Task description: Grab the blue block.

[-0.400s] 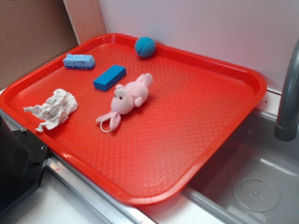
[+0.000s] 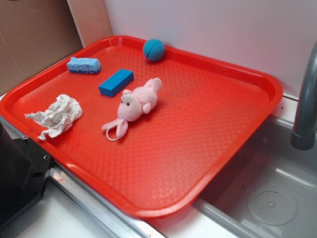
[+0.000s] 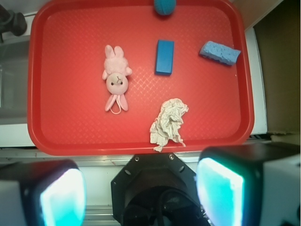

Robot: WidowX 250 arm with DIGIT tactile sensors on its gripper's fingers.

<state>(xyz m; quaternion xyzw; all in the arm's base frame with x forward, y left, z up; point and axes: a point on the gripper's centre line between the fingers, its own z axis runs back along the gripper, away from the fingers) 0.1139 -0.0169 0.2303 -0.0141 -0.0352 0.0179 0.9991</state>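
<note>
The blue block (image 2: 116, 82) lies flat on the red tray (image 2: 223, 144), left of a pink plush bunny (image 2: 136, 104). In the wrist view the blue block (image 3: 164, 57) sits in the upper middle, right of the bunny (image 3: 115, 80). My gripper (image 3: 141, 197) is high above the tray's near edge, far from the block. Its two teal-glowing fingers (image 3: 218, 193) stand wide apart with nothing between them. The gripper itself is out of the exterior view.
A pale blue sponge (image 2: 83, 65) lies by the tray's far left rim, a teal textured ball (image 2: 154, 49) at the back rim, a crumpled white cloth (image 2: 57, 115) near the left front. The robot's black base (image 2: 20, 173) and a sink with grey faucet (image 2: 304, 99) flank the tray.
</note>
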